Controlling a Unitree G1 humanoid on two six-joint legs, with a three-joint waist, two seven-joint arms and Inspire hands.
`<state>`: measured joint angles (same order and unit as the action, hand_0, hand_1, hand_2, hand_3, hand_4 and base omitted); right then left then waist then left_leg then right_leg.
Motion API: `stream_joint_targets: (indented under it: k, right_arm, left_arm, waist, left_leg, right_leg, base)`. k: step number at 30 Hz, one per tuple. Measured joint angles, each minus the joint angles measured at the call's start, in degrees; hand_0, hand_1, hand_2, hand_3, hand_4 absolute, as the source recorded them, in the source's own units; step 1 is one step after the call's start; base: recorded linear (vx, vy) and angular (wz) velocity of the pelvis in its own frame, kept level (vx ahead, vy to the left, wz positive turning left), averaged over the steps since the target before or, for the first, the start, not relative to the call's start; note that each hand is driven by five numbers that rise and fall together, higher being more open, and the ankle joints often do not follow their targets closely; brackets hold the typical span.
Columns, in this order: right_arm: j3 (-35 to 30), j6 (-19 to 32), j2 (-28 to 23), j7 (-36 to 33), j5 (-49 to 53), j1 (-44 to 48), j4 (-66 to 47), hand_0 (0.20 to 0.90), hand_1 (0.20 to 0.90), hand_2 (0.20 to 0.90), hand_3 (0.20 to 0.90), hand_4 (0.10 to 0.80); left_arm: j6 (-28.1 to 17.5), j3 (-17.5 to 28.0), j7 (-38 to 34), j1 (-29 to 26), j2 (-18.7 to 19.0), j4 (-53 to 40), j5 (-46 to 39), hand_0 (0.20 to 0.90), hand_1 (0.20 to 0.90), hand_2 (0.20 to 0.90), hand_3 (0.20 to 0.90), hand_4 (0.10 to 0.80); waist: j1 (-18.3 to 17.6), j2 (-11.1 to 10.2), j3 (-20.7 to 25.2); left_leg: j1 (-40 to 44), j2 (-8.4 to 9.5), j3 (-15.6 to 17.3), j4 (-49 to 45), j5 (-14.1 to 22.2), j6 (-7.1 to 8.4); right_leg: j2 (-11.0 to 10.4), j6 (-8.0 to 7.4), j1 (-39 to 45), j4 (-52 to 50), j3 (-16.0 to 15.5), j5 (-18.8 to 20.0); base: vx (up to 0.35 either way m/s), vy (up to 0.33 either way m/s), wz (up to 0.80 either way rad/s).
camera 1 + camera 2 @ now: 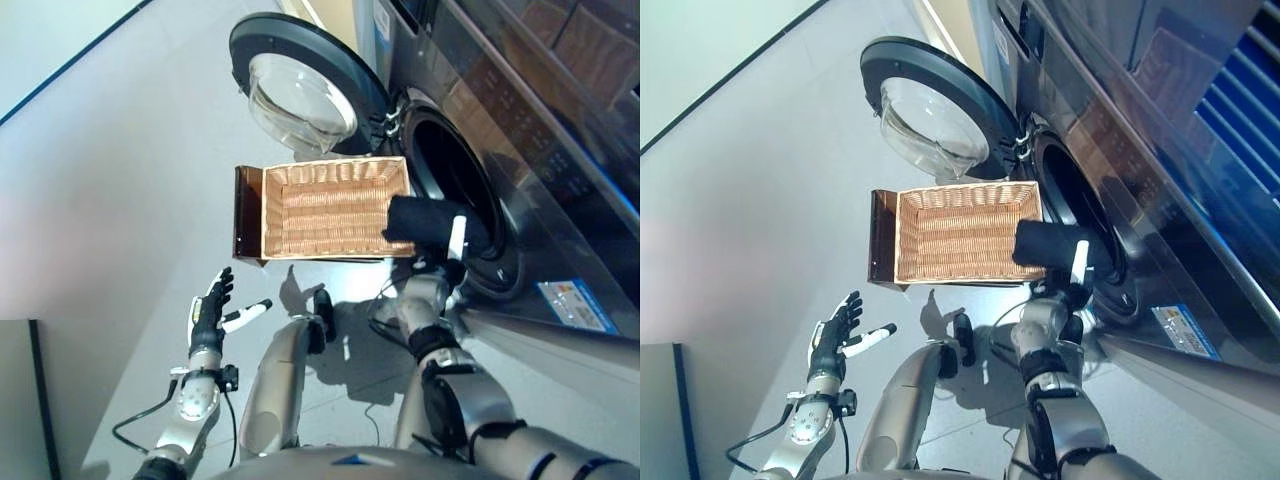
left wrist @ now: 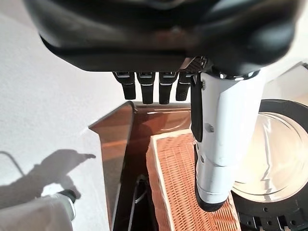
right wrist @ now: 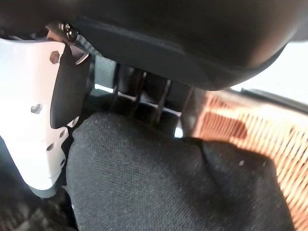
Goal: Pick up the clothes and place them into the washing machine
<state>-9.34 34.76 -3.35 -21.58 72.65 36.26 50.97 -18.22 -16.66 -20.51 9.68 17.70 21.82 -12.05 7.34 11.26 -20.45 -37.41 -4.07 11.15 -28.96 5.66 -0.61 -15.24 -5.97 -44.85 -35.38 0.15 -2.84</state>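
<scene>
A black cloth (image 1: 420,220) hangs over the near right corner of the wicker basket (image 1: 330,215), right by the washing machine's round opening (image 1: 450,165). My right hand (image 1: 436,266) is just below it, with its white-covered thumb (image 1: 457,240) up against the cloth. In the right wrist view the cloth (image 3: 168,183) sits between the thumb (image 3: 33,120) and the curled fingers. My left hand (image 1: 208,318) is open over the floor at the lower left, apart from the basket. Its straight fingers (image 2: 144,86) show in the left wrist view.
The basket rests on a low dark brown box (image 1: 248,212) in front of the machine. The machine's round glass door (image 1: 300,90) stands wide open beyond the basket. The machine's front panel (image 1: 560,180) runs along the right. Light floor (image 1: 120,180) lies to the left.
</scene>
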Motion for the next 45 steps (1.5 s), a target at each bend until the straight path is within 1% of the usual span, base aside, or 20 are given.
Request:
stream_joint_targets:
  k: [2,4,6,7,8,10,12,15,16,21,26,29,30,34,36,37,39,40,42,45]
  right_arm:
    - [-4.01,0.38,-4.77,-2.2,0.27,6.97,3.79,0.2,0.2,0.2,0.2,0.3]
    - [-4.23,0.51,-10.7,-2.71,-0.22,11.18,6.39,0.2,0.2,0.2,0.2,0.3]
    - [-5.18,0.49,-19.49,-4.84,-0.03,17.37,12.32,0.2,0.2,0.2,0.2,0.3]
    - [-5.02,2.17,-19.28,-5.24,-1.38,17.14,14.05,0.771,0.771,0.771,0.771,0.708]
    - [-4.74,-1.21,-21.94,-7.51,-1.43,17.89,15.87,0.9,0.9,0.9,0.9,0.8]
    - [-3.95,-3.82,-26.08,-8.79,-1.86,18.82,15.98,0.9,0.9,0.9,0.9,0.8]
    - [-3.79,-5.34,-28.07,-8.81,-3.39,18.92,16.0,0.9,0.9,0.9,0.9,0.8]
    - [-3.64,-7.07,-27.95,-8.69,-4.8,18.89,17.47,0.9,0.9,0.9,0.9,0.8]
    - [-3.57,-8.26,-27.89,-8.69,-5.21,18.89,18.75,0.9,0.9,0.9,0.9,0.8]
    - [-3.13,-8.71,-26.49,-8.28,-5.86,18.65,19.9,0.9,0.9,0.9,0.9,0.8]
    - [-3.15,-8.68,-26.17,-8.05,-5.86,17.13,19.98,0.9,0.9,0.9,0.9,0.8]
    - [-3.15,-8.74,-25.74,-6.96,-6.41,16.34,19.95,0.9,0.9,0.9,0.9,0.8]
    - [-3.08,-9.47,-25.34,-6.86,-6.39,16.15,20.02,0.9,0.9,0.9,0.9,0.8]
    - [-2.92,-11.44,-23.85,-5.83,-6.64,13.79,20.13,0.9,0.9,0.9,0.9,0.8]
    - [-1.29,-10.78,-21.54,-4.56,-8.02,10.48,18.75,0.9,0.9,0.9,0.9,0.8]
    - [-1.38,-11.03,-17.97,-2.98,-8.76,6.05,16.5,0.9,0.9,0.9,0.9,0.8]
    - [-0.75,-11.36,-12.44,-2.4,-9.01,1.87,16.4,0.9,0.9,0.9,0.9,0.8]
    - [1.24,-11.84,-10.05,-2.03,-9.4,-0.87,16.47,0.9,0.9,0.9,0.9,0.8]
    - [1.67,-12.8,-7.23,-1.35,-9.75,-5.05,16.08,0.9,0.9,0.9,0.9,0.8]
    - [2.82,-13.34,-5.35,-0.62,-10.28,-8.98,15.5,0.9,0.9,0.9,0.9,0.8]
  left_arm:
    - [-0.48,-0.03,0.47,-0.08,0.74,-0.45,0.02,0.9,0.9,0.9,0.9,0.8]
    - [-0.92,0.17,0.56,0.03,1.03,-1.38,-0.01,0.9,0.9,0.9,0.9,0.8]
    - [-1.12,0.23,0.85,-0.01,1.64,-3.04,0.08,0.9,0.9,0.9,0.9,0.8]
    - [-1.12,0.3,0.82,0.22,2.17,-3.59,0.11,0.9,0.9,0.9,0.9,0.8]
    - [-1.21,0.31,0.82,-0.01,3.47,-4.15,0.21,0.9,0.9,0.9,0.9,0.8]
    - [-1.24,0.49,0.47,-0.57,3.93,-4.29,0.17,0.9,0.9,0.9,0.9,0.8]
    - [-1.2,0.53,0.44,-0.92,4.49,-4.37,0.16,0.9,0.9,0.9,0.9,0.8]
    - [-1.08,0.38,0.63,-1.07,4.46,-4.33,0.08,0.9,0.9,0.9,0.9,0.8]
    - [-1.07,0.33,0.64,-1.05,4.47,-4.4,0.08,0.9,0.9,0.9,0.9,0.8]
    - [-1.22,0.28,2.08,-0.95,4.04,-5.11,-0.11,0.9,0.9,0.9,0.9,0.8]
    - [-1.23,0.31,3.45,-1.28,3.93,-5.77,-0.33,0.9,0.9,0.9,0.9,0.8]
    - [-1.09,0.35,3.69,-1.35,3.4,-5.52,-0.99,0.9,0.9,0.9,0.9,0.8]
    - [-1.03,0.3,4.03,-1.3,3.03,-5.27,-1.14,0.9,0.9,0.9,0.9,0.8]
    - [-0.5,-0.09,4.49,-1.01,1.49,-2.22,-1.16,0.9,0.9,0.9,0.9,0.8]
    - [-0.54,-0.06,4.37,-1.0,0.12,-0.2,-1.11,0.9,0.9,0.9,0.9,0.8]
    - [0.13,-0.28,4.52,-0.76,-0.61,2.78,-1.09,0.9,0.9,0.9,0.9,0.8]
    - [0.93,-0.41,4.99,0.37,-0.72,5.6,-1.01,0.9,0.9,0.9,0.9,0.8]
    - [0.78,-0.35,5.26,0.2,-1.42,8.54,-0.5,0.9,0.9,0.9,0.9,0.8]
    - [2.16,-0.51,5.8,-0.62,-2.74,15.09,0.14,0.9,0.9,0.9,0.9,0.8]
    - [3.43,-0.46,5.95,-0.46,-4.58,19.95,0.32,0.9,0.9,0.9,0.9,0.8]
  waist:
    - [0.97,0.7,0.36]
    - [2.13,1.65,0.64]
    - [3.72,3.41,1.0]
    - [4.17,3.9,1.36]
    - [5.16,4.82,1.98]
    - [6.02,6.42,3.12]
    - [6.28,7.03,3.4]
    - [6.11,7.39,3.41]
    - [6.27,7.52,3.46]
    - [6.0,8.1,3.63]
    - [5.47,8.33,3.8]
    - [5.52,8.34,3.81]
    - [5.43,8.5,3.94]
    - [5.38,8.63,4.04]
    - [4.5,8.27,3.98]
    - [3.87,7.22,4.56]
    - [3.08,4.09,6.24]
    - [2.69,2.81,7.66]
    - [2.03,0.4,8.9]
    - [0.06,-1.36,9.85]
  left_leg:
    - [0.15,0.93,-0.43,3.28,-0.34,0.57]
    - [0.21,2.01,-0.86,5.6,-1.0,1.38]
    - [0.87,3.83,-2.36,7.87,-1.71,1.67]
    - [1.52,4.35,-2.36,9.02,-1.81,1.68]
    - [2.0,5.27,-2.52,10.4,-1.84,1.7]
    - [2.05,6.17,-2.9,11.45,-2.02,1.89]
    - [2.98,7.15,-3.43,12.3,-2.67,1.77]
    - [4.85,7.89,-3.94,12.9,-3.7,1.01]
    - [6.24,7.95,-3.81,13.84,-4.72,0.18]
    - [9.21,7.93,-2.95,15.37,-9.8,-1.5]
    - [11.36,8.27,-2.34,16.04,-10.12,-1.8]
    - [11.97,8.27,-2.48,16.05,-10.06,-1.79]
    - [12.08,8.19,-2.75,15.95,-9.89,-1.56]
    - [14.19,7.68,-3.03,16.05,-9.59,-1.45]
    - [15.19,7.29,-3.34,15.93,-9.2,-1.37]
    - [16.74,6.67,-3.38,15.8,-8.56,-1.13]
    - [18.2,6.01,-2.84,16.06,-7.89,-0.78]
    - [18.56,5.58,-2.88,16.08,-7.41,-0.35]
    - [20.49,4.78,-2.24,16.72,-6.72,-0.05]
    - [22.29,4.56,-2.09,18.12,-6.72,0.01]
  right_leg:
    - [-0.12,0.04,-0.4,0.97,-0.27,-0.03]
    - [-0.91,0.05,-0.65,1.45,-0.58,-0.02]
    - [-2.43,0.09,-0.64,0.81,-0.87,-0.01]
    - [-3.02,0.19,-0.46,0.72,-1.0,-0.09]
    - [-3.69,0.24,-0.42,0.53,-1.05,-0.14]
    - [-4.83,0.22,-0.47,0.58,-1.19,-0.15]
    - [-5.29,0.1,-0.1,0.0,-1.31,-0.22]
    - [-5.39,-0.23,1.29,0.33,-0.83,-0.43]
    - [-5.37,-0.52,2.42,0.67,-0.89,-0.46]
    - [-5.31,-1.46,4.3,1.68,-0.8,-0.43]
    - [-5.85,-2.17,6.41,2.02,-1.01,-0.18]
    - [-5.92,-2.06,6.78,1.64,-1.04,-0.7]
    - [-5.79,-1.61,7.13,1.66,-1.2,-1.18]
    - [-5.28,-1.57,9.46,1.95,-1.64,-1.5]
    - [-4.94,-1.57,11.22,2.68,-2.15,-1.58]
    - [-4.28,-1.82,13.28,3.79,-2.51,-1.44]
    - [-3.59,-1.8,14.56,4.66,-2.58,-1.47]
    - [-3.05,-1.8,15.4,5.57,-2.7,-1.48]
    - [-2.2,-1.83,17.62,7.7,-2.78,-1.09]
    - [-1.77,-2.03,19.91,10.36,-3.12,-0.02]
  base:
    - [-0.032,-0.013,0.36]
    - [-0.023,-0.003,0.35]
    - [-0.024,-0.012,0.41]
    - [-0.031,-0.012,0.42]
    - [-0.002,0.006,0.38]
    - [0.033,0.022,0.37]
    - [0.058,0.042,0.19]
    - [0.012,0.061,-0.15]
    - [-0.085,0.095,-0.22]
    - [-0.008,0.077,-0.26]
    - [0.002,0.015,-0.02]
    - [0.011,0.007,0.01]
    - [0.05,0.027,0.04]
    - [0.071,0.015,-0.03]
    - [0.096,-0.005,-0.06]
    - [0.101,-0.021,-0.19]
    - [0.104,-0.043,-0.26]
    - [0.111,-0.044,-0.2]
    - [0.111,-0.045,-0.28]
    - [0.102,-0.048,-0.15]
